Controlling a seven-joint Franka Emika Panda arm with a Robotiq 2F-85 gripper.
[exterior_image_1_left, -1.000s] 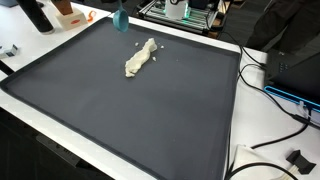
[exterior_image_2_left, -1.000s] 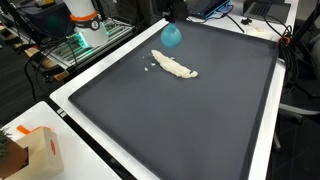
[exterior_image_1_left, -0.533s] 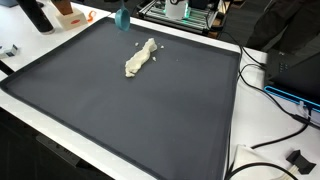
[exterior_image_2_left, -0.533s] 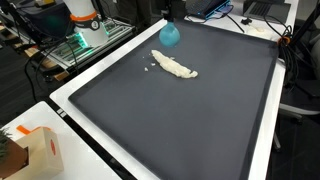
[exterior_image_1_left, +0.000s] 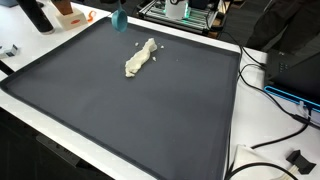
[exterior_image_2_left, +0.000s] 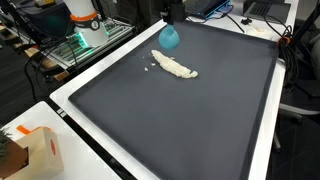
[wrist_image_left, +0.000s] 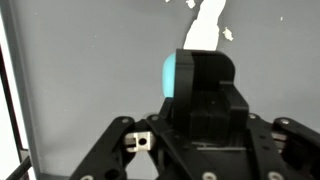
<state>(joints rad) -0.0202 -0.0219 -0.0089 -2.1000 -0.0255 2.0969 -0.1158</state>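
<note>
Pinching a teal rounded object in the pincer over the dark mat's edge, near a white doughy lump lying there.

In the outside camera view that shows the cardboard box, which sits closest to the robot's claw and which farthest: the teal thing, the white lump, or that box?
1. Teal object: clamped in the gripper, at the mat's far edge.
2. White lump: lying on the mat, close by.
3. Cardboard box: off the mat, at the near corner.
</note>
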